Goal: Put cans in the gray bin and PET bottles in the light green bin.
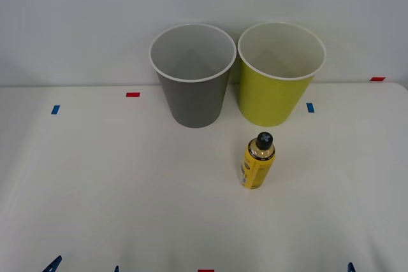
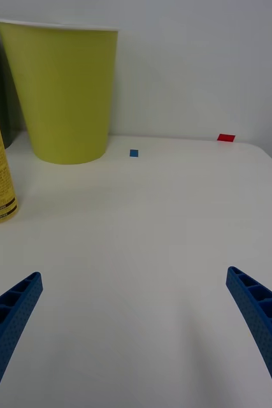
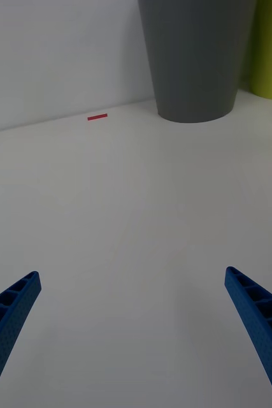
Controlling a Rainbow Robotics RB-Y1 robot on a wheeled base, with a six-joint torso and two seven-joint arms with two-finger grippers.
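PET bottle (image 1: pixel 257 161): upright, near the light green bin (image 1: pixel 279 74). Gray bin (image 1: pixel 192 74): just beside that bin. Left gripper (image 3: pixel 132 338) and right gripper (image 2: pixel 134 338): fingers spread, holding nothing.

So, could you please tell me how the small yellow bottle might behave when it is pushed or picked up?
The bottle stands upright, tall and narrow, so a push near its black cap would probably tip it. Being round, it would likely roll once down. Its glossy label may prove slightly slippery.
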